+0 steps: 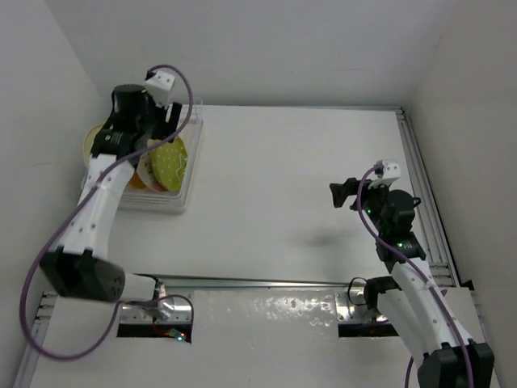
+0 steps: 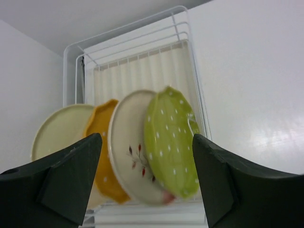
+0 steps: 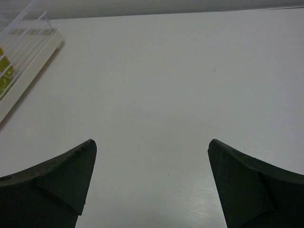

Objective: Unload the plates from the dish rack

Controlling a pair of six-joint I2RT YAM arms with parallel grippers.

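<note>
Left wrist view: four round plates stand on edge in a row inside the pale rectangular dish rack (image 2: 142,57) of thin white wire hoops and a ribbed translucent panel. From left to right they are a plain cream plate (image 2: 59,130), a wavy-edged orange plate (image 2: 102,137), a white plate (image 2: 128,137) with a small red sprig and a pink patch at its lower rim, and a scalloped green plate (image 2: 171,142) with white dots. All lean to the left, and each overlaps the one behind it.

From the top external camera, the rack sits at the far left of the white table (image 3: 156,71), close to the left wall. The left arm reaches over it and hides most of the plates from above. The right arm is well apart, over bare table on the right side.

The left claw (image 2: 146,137) is spread fairly wide and frames the white and green plates between its dark fingers (image 2: 71,175), holding nothing and touching no plate that I can see. The right claw (image 3: 151,142) gapes wide over the bare table, with nothing in it; only a corner of the rack shows at that view's left edge.
</note>
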